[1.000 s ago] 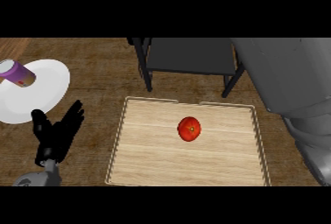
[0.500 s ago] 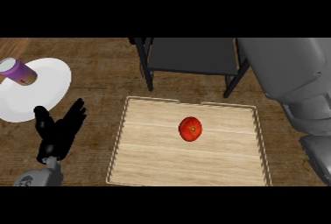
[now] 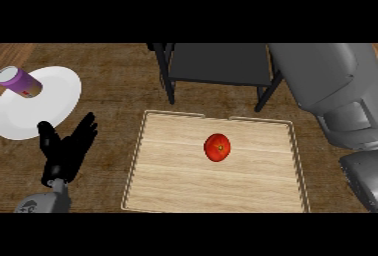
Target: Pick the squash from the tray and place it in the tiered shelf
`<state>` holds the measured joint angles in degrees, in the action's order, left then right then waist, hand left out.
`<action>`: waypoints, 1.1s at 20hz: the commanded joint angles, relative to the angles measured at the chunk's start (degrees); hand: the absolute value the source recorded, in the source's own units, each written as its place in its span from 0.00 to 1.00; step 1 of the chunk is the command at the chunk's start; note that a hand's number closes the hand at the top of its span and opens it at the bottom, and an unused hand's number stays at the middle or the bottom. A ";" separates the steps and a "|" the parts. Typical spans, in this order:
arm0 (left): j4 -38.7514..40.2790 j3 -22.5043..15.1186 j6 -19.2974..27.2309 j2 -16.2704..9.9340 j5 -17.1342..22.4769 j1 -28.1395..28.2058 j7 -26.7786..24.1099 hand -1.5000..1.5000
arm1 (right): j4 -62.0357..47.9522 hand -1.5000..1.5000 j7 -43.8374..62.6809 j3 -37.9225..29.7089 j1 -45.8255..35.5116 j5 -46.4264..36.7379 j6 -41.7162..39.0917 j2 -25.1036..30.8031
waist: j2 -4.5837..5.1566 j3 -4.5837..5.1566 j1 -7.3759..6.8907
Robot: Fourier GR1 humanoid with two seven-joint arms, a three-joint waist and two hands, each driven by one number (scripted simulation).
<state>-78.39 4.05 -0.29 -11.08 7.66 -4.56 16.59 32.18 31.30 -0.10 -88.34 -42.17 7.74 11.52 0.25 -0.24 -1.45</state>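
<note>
A small red squash (image 3: 217, 147) lies near the middle of the light wooden tray (image 3: 140, 165). The dark tiered shelf (image 3: 218, 65) stands just beyond the tray's far edge. My left hand (image 3: 68, 152) rests open, fingers up, on the counter left of the tray, apart from it. Only the grey right forearm (image 3: 328, 95) shows, along the right edge beside the shelf and above the tray's right side. The right hand itself is out of the picture.
A white plate (image 3: 52, 100) sits at the far left with a purple can standing on it. The dark wood counter (image 3: 111, 65) surrounds the tray.
The right forearm has shifted along the right edge, and a lower arm segment now shows at the bottom right. The left hand and the squash have not moved.
</note>
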 commanded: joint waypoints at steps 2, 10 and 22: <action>0.59 -1.51 0.65 1.51 -1.53 1.97 -0.02 0.50 | -2.65 1.00 -0.91 -0.98 -1.81 -0.41 1.05 -0.97 | 0.07 0.29 0.11; 2.41 -0.26 0.00 1.16 -0.66 0.56 0.21 0.50 | -2.20 0.00 0.39 -7.10 -1.58 2.88 8.88 0.35 | 0.07 0.27 0.56; 0.69 -0.36 1.11 1.47 -1.67 0.39 1.12 0.50 | 2.59 0.00 -4.15 -18.45 -0.89 13.88 16.99 0.25 | 0.13 0.23 0.48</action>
<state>-79.46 4.09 -0.04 -10.13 6.69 -3.32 15.92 33.49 29.80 -14.93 -90.18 -31.91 22.44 11.25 0.10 -0.25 -1.11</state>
